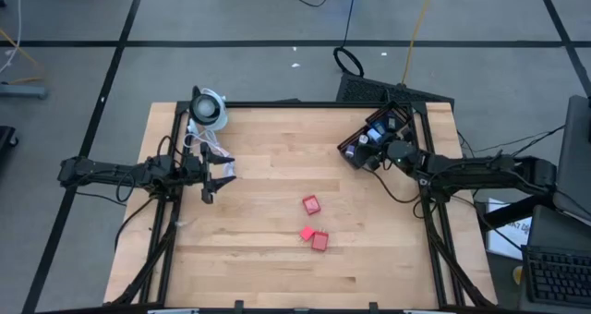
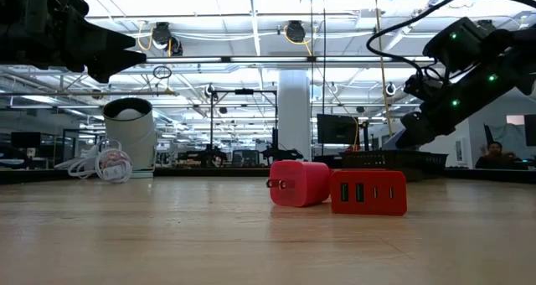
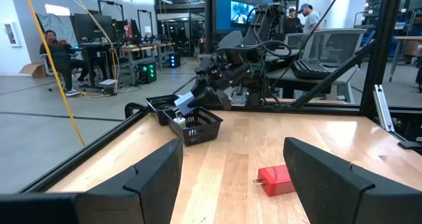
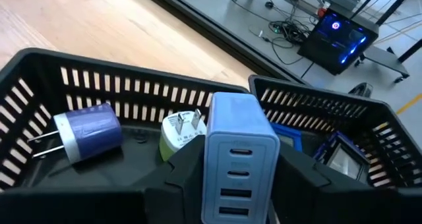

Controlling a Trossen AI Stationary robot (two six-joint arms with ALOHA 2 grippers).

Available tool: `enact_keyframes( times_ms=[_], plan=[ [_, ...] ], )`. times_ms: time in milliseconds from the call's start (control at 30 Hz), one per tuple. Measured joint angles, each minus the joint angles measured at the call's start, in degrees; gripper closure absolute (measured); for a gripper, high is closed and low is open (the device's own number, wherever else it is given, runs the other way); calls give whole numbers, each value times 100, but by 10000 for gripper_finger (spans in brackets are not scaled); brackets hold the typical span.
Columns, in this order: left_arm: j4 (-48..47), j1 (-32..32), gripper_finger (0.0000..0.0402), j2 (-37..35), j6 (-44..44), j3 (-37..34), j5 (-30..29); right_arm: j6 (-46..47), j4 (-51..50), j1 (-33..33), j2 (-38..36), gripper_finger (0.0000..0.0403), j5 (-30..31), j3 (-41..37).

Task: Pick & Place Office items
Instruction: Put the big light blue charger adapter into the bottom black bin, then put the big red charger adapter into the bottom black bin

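My right gripper [image 1: 367, 144] hangs over a black mesh basket [image 4: 132, 71] at the table's far right and is shut on a pale blue charger block [image 4: 240, 141]. Inside the basket lie a lilac plug block [image 4: 89, 133] and a green one [image 4: 177, 136]. Three red blocks [image 1: 311, 204] [image 1: 307, 232] [image 1: 319, 242] rest flat on the wood at mid-table; two of them show in the low view [image 2: 297, 183] [image 2: 368, 192]. My left gripper [image 3: 231, 178] is open above the table's left side and touches nothing. My right gripper pinches the pale blue block between its two fingers [image 4: 181, 168], one on each long side [image 4: 214, 151]. The face with the ports is turned to the wrist camera. The fingers slant down from the table's right. The block is lifted clear over the basket's inside.
A second black basket [image 4: 343, 105] holding blue things stands right beside the first. A round white-and-black device [image 1: 209, 107] and a white coiled cable [image 1: 211, 153] sit at the far left, close to my left gripper. Bare wood lies along the near edge [image 1: 277, 277].
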Motion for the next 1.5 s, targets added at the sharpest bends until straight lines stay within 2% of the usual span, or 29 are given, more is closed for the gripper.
enact_keyframes(
  times_ms=[233, 500, 567, 700, 833, 1000, 1167, 1233, 1300, 1400, 1467, 1500],
  plan=[
    [0, 2, 135, 0, 0, 0, 0, 13, 84, 2, 11, 226, 4, 0],
    [0, 1, 135, 0, 0, 2, 0, 15, 938, 18, 11, 182, -20, 0],
    [0, 1, 135, 0, 0, 2, 0, 15, 1180, 22, 1, 177, -244, 0],
    [0, 1, 135, 0, 0, 2, -1, 109, 1724, 22, -38, 175, -1057, 0],
    [0, 1, 135, 0, 0, 2, 0, 532, 2216, 24, -48, 180, -2198, 0],
    [0, 0, 135, 0, 0, 2, 0, 1160, 2677, 24, -48, 183, -4153, 0],
    [54, 0, 135, 2, 2, 2, 0, 2125, 3177, 92, -48, 182, -6395, 0],
    [252, 2, 135, 2, 3, 4, 0, 2394, 3329, 274, -48, 183, -7037, 0],
    [430, 2, 135, 1, -20, 4, 0, 2459, 3381, 547, -48, 185, -7371, 0],
    [761, 2, 135, 2, -176, 4, 84, 2263, 3417, 1007, -48, 186, -7473, 0],
    [922, 0, 135, 2, -484, 4, 149, 1960, 3490, 1321, -46, 186, -7276, 0],
    [1000, -1, 135, 2, -625, 4, 149, 1726, 3499, 1501, -34, 186, -6993, 0]
  ],
)
